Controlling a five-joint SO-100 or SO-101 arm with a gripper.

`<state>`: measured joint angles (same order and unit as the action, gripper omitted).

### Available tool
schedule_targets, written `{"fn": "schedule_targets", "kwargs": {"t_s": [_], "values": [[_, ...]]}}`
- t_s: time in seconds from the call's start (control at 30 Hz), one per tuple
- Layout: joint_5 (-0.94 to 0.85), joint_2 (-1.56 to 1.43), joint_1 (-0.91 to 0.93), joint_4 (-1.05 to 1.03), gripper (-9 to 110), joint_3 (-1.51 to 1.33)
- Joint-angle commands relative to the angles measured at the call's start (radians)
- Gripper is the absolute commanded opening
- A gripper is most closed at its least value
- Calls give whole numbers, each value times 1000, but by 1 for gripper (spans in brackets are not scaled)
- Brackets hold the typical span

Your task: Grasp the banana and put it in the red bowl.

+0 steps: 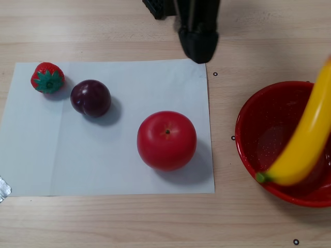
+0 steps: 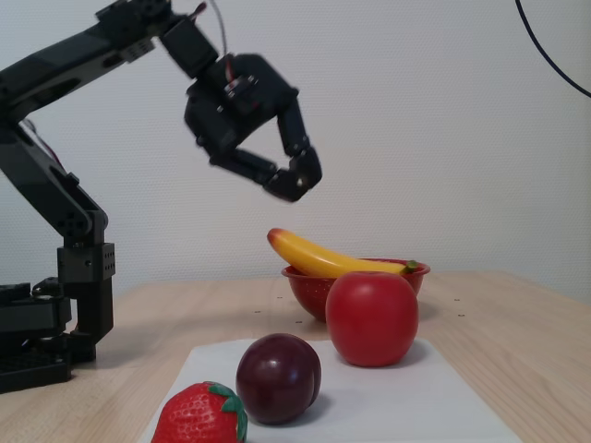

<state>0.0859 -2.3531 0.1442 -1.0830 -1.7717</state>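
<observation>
banana (image 2: 319, 257) | lying across red bowl (image 2: 309, 286) | pincer (image 2: 300, 180) closed, empty, raised above

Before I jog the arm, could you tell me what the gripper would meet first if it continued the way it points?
Probably the white sheet or the table: the gripper points down left of the red bowl in the view from above, though depth is unclear.

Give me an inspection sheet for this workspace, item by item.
Surface: light wooden table with a white paper sheet on it.
Job's things: long glossy yellow toy banana lies across the round glossy red bowl.
Clutter: red apple, dark purple plum and red strawberry on the sheet.
Gripper: black gripper raised, empty, fingertips together.
Cables: black cable against the wall; wires at the wrist.
Surroundings: plain white wall.
</observation>
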Motion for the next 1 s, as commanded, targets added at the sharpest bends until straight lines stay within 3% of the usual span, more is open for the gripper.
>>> {"fn": "schedule_targets", "kwargs": {"t_s": [0.0, 0.5, 0.87, 0.97], "values": [[-17, -118, -29, 110, 0, -31], [-75, -571, -77, 854, 0, -945], [-95, -792, -67, 992, 0, -1330], [-158, -825, -72, 871, 0, -1330]]}}
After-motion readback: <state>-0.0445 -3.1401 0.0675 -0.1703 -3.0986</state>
